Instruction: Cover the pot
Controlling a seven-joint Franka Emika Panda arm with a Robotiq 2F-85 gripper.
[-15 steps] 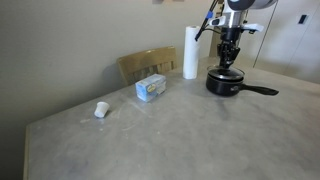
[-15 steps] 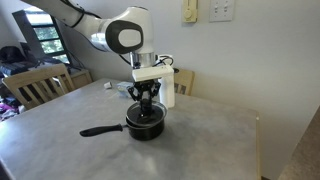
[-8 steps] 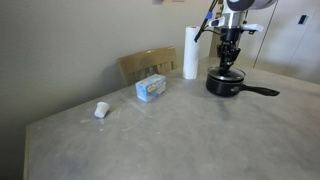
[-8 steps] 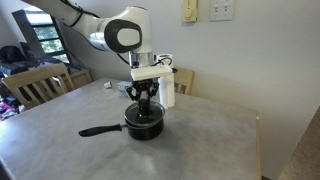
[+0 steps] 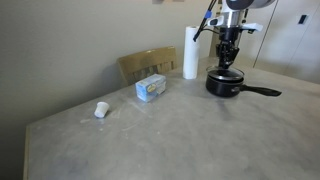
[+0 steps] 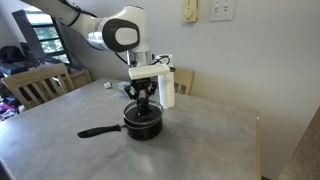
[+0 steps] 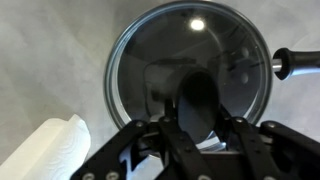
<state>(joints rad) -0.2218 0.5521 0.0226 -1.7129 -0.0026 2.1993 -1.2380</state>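
Observation:
The black pot (image 5: 225,84) stands on the table at the back, its long handle (image 5: 262,91) pointing sideways; it also shows in an exterior view (image 6: 143,125). The glass lid (image 7: 190,40) with a metal rim lies on the pot and fills the wrist view. The pot handle (image 7: 297,62) sticks out at the right there. My gripper (image 7: 198,110) points straight down over the pot in both exterior views (image 5: 229,62) (image 6: 143,103). Its fingers are closed on the lid's black knob.
A white paper towel roll (image 5: 190,52) stands just behind the pot and shows in the wrist view (image 7: 45,150). A blue-and-white carton (image 5: 151,87) and a small white cup (image 5: 101,110) sit on the table. Wooden chairs (image 5: 148,64) (image 6: 35,85) stand at the table's edges.
Almost nothing has changed. The gripper stays on the lid's knob over the pot, with only a slight shift.

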